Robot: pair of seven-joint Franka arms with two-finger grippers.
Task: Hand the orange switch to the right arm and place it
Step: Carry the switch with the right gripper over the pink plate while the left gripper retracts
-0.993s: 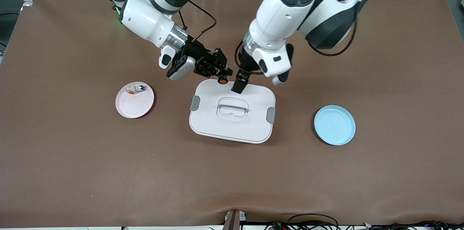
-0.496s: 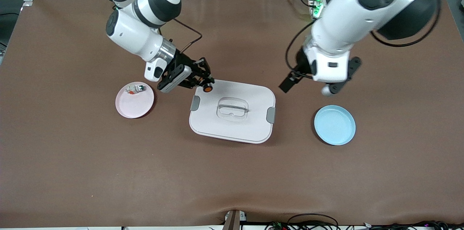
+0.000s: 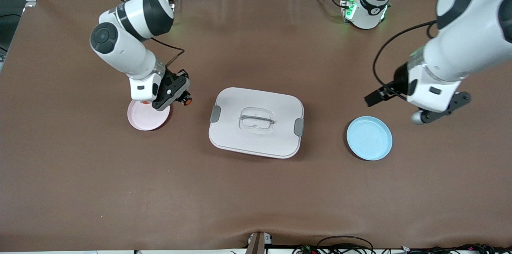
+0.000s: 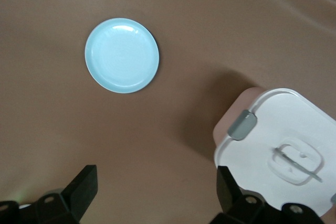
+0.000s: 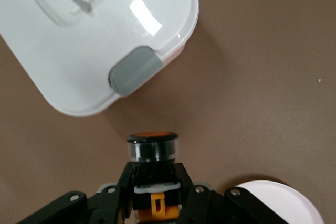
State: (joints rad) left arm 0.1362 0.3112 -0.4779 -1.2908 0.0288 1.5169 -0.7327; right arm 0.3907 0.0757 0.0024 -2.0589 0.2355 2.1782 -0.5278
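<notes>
My right gripper is shut on the orange switch, a tiny black part with an orange cap face. It holds the switch high over the bare table, between the pink plate and the white lidded container. In the right wrist view the switch sits clamped between the black fingers, and the pink plate's rim shows beside them. My left gripper is open and empty, up over the table beside the blue plate; its fingers stand wide apart.
The white container with grey latches also shows in the left wrist view and in the right wrist view. The blue plate has nothing on it. The right hand hides part of the pink plate.
My right gripper has carried the orange switch from over the container's edge to beside the pink plate. My left arm has drawn back toward its own end, up near the blue plate.
</notes>
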